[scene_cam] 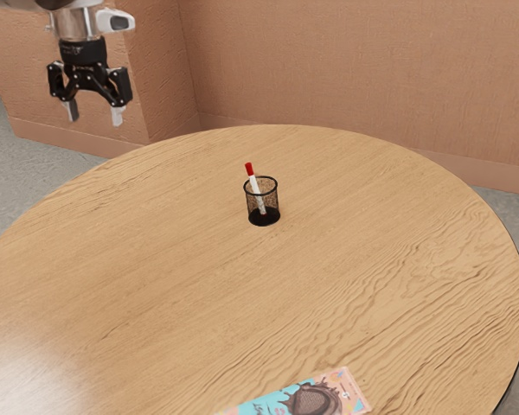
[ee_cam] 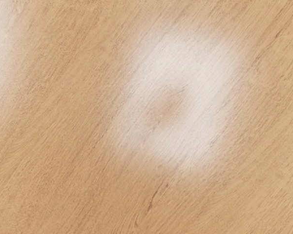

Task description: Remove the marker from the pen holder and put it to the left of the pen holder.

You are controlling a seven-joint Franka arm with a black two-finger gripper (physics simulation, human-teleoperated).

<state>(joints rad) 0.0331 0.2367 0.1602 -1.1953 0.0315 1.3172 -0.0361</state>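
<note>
My gripper (scene_cam: 95, 112) hangs high at the exterior view's upper left, open, its two fingers wide apart with nothing between them. The black mesh pen holder (scene_cam: 264, 216) stands upright on the table, well off toward the exterior view's right from the gripper and lower. Inside it leans a white marker (scene_cam: 255, 184) with a red cap, the capped end sticking up above the rim and tilted toward the exterior view's left. Its lower part is seen through the mesh.
The round wooden table (scene_cam: 156, 285) shows bare wood grain with pale glare in the wrist view. A colourful flat packet (scene_cam: 307, 398) lies at the exterior view's lower edge. Tan walls (scene_cam: 355, 78) stand behind the table.
</note>
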